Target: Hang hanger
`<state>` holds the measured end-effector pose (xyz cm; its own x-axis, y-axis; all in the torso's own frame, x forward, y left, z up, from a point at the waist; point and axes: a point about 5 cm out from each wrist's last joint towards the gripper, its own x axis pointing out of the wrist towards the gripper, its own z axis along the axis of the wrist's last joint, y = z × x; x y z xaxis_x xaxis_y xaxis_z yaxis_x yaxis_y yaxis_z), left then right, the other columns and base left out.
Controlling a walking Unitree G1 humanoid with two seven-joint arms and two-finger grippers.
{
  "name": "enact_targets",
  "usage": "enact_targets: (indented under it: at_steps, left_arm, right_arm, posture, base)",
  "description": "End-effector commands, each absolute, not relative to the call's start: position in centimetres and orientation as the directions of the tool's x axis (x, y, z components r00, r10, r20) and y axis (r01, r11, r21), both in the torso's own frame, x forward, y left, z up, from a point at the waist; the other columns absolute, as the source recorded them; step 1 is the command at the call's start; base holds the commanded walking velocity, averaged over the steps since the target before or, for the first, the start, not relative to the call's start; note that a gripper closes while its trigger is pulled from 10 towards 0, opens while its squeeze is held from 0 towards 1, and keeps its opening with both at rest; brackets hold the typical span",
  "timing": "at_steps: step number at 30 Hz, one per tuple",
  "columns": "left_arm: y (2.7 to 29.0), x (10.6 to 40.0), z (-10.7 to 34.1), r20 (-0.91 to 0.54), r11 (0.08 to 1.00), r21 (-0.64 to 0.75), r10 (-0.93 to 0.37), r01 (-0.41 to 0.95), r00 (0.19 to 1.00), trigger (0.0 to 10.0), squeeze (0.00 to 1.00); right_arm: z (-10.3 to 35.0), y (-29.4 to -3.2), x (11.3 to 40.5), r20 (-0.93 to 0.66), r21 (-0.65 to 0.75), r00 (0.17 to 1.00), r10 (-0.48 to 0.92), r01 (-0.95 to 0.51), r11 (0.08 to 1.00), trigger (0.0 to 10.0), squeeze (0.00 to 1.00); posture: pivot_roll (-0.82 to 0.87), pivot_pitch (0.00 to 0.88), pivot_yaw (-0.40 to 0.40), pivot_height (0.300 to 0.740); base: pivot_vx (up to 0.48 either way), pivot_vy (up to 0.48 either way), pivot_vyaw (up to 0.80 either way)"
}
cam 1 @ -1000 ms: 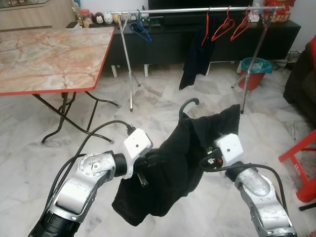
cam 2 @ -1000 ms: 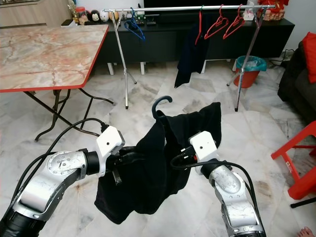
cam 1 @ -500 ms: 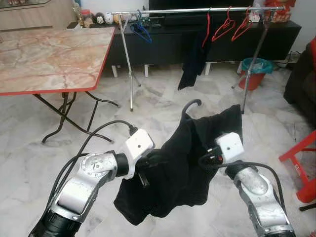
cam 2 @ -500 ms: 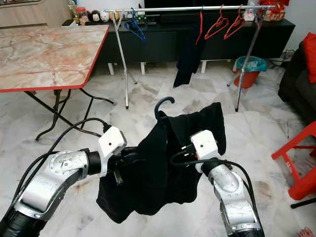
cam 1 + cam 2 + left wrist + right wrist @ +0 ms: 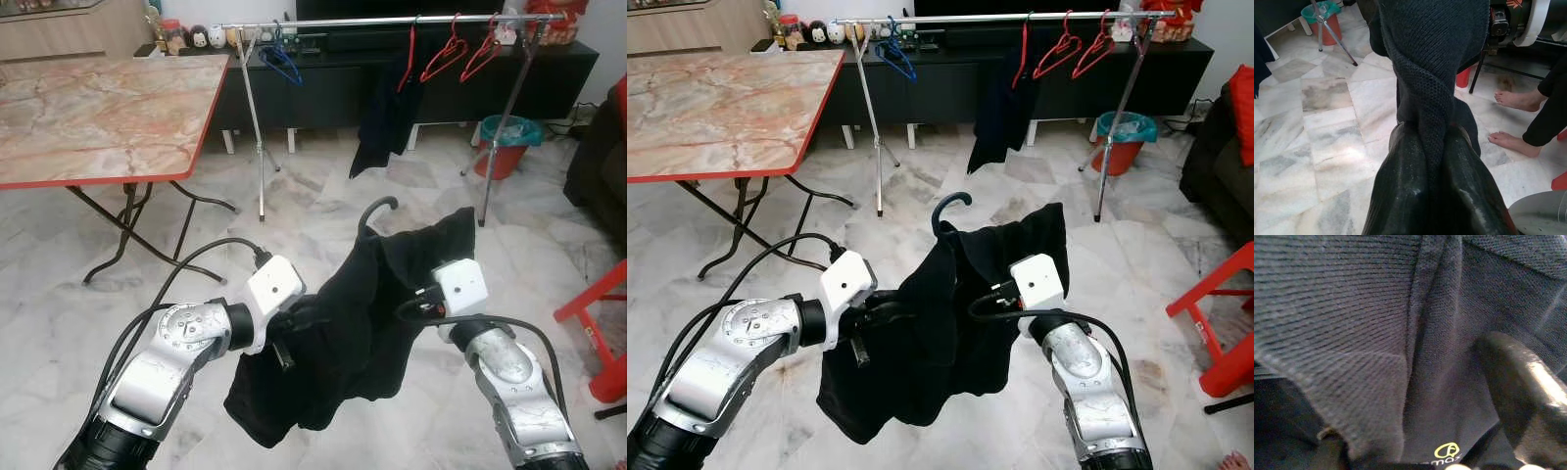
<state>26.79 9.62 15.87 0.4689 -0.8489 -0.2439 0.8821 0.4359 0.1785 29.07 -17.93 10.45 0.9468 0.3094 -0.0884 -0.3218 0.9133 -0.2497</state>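
1. Left end effector [image 5: 1432, 196] is clamping its two black fingers [image 5: 1400, 196] together on a twisted fold of the black knitted garment [image 5: 343, 333], at the cloth's left side, low in front of the robot.
2. Right end effector [image 5: 409, 311] is pressing into the garment's right side; one black finger [image 5: 1520, 387] is lying against the knit with a small yellow logo print [image 5: 1445, 450] beside it, but whether it is gripping or spread cannot be told.
3. Garment is hanging between both silver arms above the white marble tile floor [image 5: 294, 211], draped over a hanger whose dark curved hook [image 5: 377, 211] is sticking up from the collar.
4. A person's bare feet [image 5: 1513, 100] are standing on the floor in the left wrist view.
5. Red-edged marble-top folding desk [image 5: 98, 117] is standing to the left, further back.
6. Silver metal clothes rack [image 5: 392, 20] is standing well beyond, carrying a blue hanger [image 5: 279, 61], red hangers [image 5: 446, 54] and a dark hung garment [image 5: 387, 122].
7. Teal-lined red bin [image 5: 507, 142] is sitting by the rack's right leg; red plastic chair [image 5: 598, 323] is at the right edge.
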Motion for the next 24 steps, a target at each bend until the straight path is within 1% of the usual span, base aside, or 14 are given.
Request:
enact_targets:
  at_steps: [1,5,8,11,12,13,15,17,24]
  left_arm:
    - [9.6,26.9,17.2,-0.205,0.424,0.244,-0.856,0.872,0.474,10.0,0.00]
    - [9.7,27.0,17.0,-0.210,0.430,0.246,-0.851,0.869,0.481,10.0,0.00]
    - [10.1,27.2,16.8,-0.220,0.445,0.259,-0.837,0.857,0.501,10.0,0.00]
    - [10.8,27.8,16.5,-0.228,0.488,0.287,-0.801,0.824,0.554,10.0,0.00]
    - [10.8,27.8,16.5,-0.228,0.488,0.287,-0.801,0.824,0.554,10.0,0.00]
    - [11.3,28.1,16.2,-0.238,0.505,0.302,-0.781,0.808,0.577,10.0,0.00]
    - [11.6,28.3,15.9,-0.250,0.514,0.314,-0.766,0.798,0.592,10.0,0.00]
    - [12.6,28.8,15.2,-0.284,0.540,0.354,-0.716,0.764,0.638,10.0,0.00]
    - [13.1,29.0,14.8,-0.290,0.552,0.372,-0.695,0.746,0.658,10.0,0.00]
  right_arm:
    - [10.6,-18.5,29.3,-0.085,-0.259,0.957,0.276,-0.289,0.922,0.0,0.00]
    - [10.7,-18.5,29.3,-0.081,-0.259,0.958,0.275,-0.286,0.923,0.0,0.00]
    - [10.7,-18.4,29.3,-0.077,-0.259,0.957,0.280,-0.291,0.921,0.0,0.00]
    - [10.6,-18.3,29.3,-0.081,-0.263,0.955,0.287,-0.298,0.917,0.0,0.00]
    - [10.6,-18.3,29.3,-0.081,-0.263,0.955,0.287,-0.298,0.917,0.0,0.00]
    - [10.6,-18.2,29.3,-0.081,-0.263,0.954,0.288,-0.299,0.917,0.0,0.00]
    - [10.6,-18.2,29.3,-0.081,-0.263,0.954,0.289,-0.300,0.917,0.0,0.00]
    - [10.5,-18.1,29.3,-0.085,-0.265,0.954,0.289,-0.301,0.916,0.0,0.00]
    - [10.4,-18.0,29.4,-0.092,-0.267,0.952,0.293,-0.307,0.914,0.0,0.00]
  posture:
    - [-0.01,0.000,0.018,0.740]
    - [-0.01,0.000,0.020,0.740]
    - [-0.01,0.000,0.020,0.740]
    - [-0.01,0.000,0.021,0.740]
    - [-0.01,0.000,0.021,0.740]
    - [-0.01,0.000,0.022,0.740]
    - [-0.01,0.000,0.022,0.740]
    - [-0.01,0.000,0.021,0.740]
    - [-0.01,0.000,0.020,0.740]
  base:
    - [0.000,0.000,0.00]
    - [0.000,0.000,0.00]
    - [0.000,0.000,0.00]
    - [0.000,0.000,0.00]
    - [0.000,0.000,0.00]
    - [0.000,0.000,0.00]
    - [0.000,0.000,0.00]
    - [0.000,0.000,0.00]
    - [0.000,0.000,0.00]
